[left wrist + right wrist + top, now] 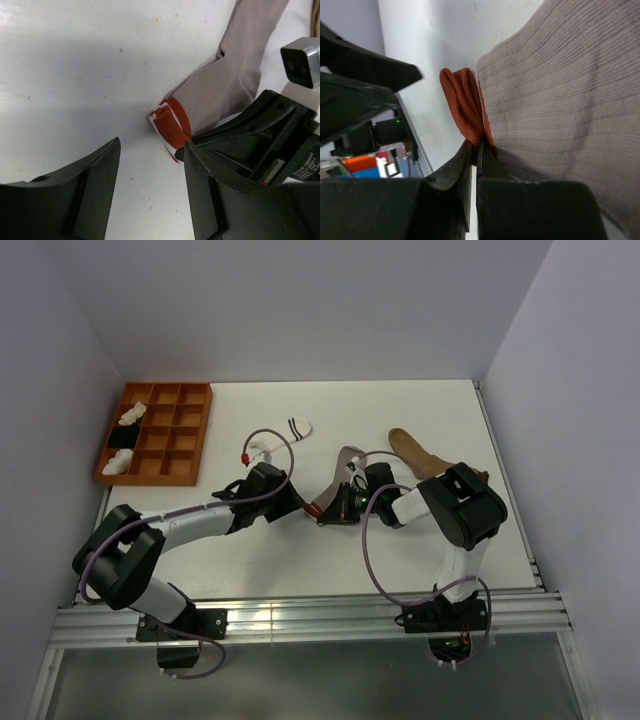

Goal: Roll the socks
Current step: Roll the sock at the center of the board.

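Note:
The grey sock [346, 461] lies mid-table, its white-trimmed red cuff toward the arms. My right gripper [326, 510] is shut on that red cuff [461, 102], with the grey leg [560, 85] stretching away from it. My left gripper [298, 504] is open and empty just left of the cuff [172, 122], its right finger [215, 190] next to the right gripper [260, 140]. The short white sock with dark stripes [283, 436] lies behind the left arm. The tan-brown sock [412, 449] lies at the right, partly hidden by the right arm.
A brown compartment tray [190, 430] stands at the back left, with white bundles [131, 416] and a black bundle [122, 437] in its left cells. White walls close in the table on three sides. A metal rail [300, 618] runs along the near edge.

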{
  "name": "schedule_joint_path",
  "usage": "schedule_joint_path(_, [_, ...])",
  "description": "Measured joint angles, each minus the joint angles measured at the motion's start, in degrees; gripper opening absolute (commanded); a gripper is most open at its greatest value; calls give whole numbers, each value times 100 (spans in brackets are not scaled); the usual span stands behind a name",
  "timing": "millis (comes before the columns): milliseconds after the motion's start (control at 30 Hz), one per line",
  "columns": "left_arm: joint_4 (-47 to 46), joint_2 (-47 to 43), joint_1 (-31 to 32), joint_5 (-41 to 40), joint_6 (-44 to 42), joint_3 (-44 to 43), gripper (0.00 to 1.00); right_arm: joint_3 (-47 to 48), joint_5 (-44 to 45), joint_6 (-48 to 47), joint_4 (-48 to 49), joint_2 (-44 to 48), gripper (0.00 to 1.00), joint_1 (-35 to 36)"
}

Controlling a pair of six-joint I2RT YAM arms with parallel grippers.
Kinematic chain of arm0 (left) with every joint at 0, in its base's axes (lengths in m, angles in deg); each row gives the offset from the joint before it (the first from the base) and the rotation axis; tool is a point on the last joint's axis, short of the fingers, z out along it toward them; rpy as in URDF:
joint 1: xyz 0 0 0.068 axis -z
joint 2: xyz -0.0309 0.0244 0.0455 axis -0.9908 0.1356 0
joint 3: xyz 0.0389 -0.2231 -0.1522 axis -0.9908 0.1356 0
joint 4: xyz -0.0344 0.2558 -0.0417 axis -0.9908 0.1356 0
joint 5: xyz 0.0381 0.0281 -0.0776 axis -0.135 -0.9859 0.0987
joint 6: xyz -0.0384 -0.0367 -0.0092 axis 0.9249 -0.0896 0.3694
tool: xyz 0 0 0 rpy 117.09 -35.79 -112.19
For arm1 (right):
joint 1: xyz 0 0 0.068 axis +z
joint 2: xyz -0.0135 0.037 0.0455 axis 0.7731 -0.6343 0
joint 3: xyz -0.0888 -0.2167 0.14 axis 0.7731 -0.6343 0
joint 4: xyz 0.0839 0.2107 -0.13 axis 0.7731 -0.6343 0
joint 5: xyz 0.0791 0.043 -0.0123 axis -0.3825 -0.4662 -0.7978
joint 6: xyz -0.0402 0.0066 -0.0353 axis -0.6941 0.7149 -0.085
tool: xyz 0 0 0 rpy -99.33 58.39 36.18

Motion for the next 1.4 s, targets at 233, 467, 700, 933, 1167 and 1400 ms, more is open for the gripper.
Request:
schedule_joint_path(233, [-212,629,0,173,251,0,55,-81,-162,343,367,-162,1,-57])
schedule_joint_path(467, [-498,931,0,306,402,-179,51,-122,-286,540,629,-304,2,-111])
schedule_joint_path(700, [-605,1113,2,365,490,-271,43,-199,-262,625,761,-308,4,-127])
schedule_joint_path(933, [-643,1325,61,376,496,-433,30,-238,-240,688,817,-308,9,-136])
schedule_joint_path(1167, [-553,1495,101,365,468,-647,6,-254,-144,608,654,-181,22,-140])
schedule_joint_path(1400, [-48,1508,181,205,297,-907,0,-254,433,-140,-415,612,39,-39])
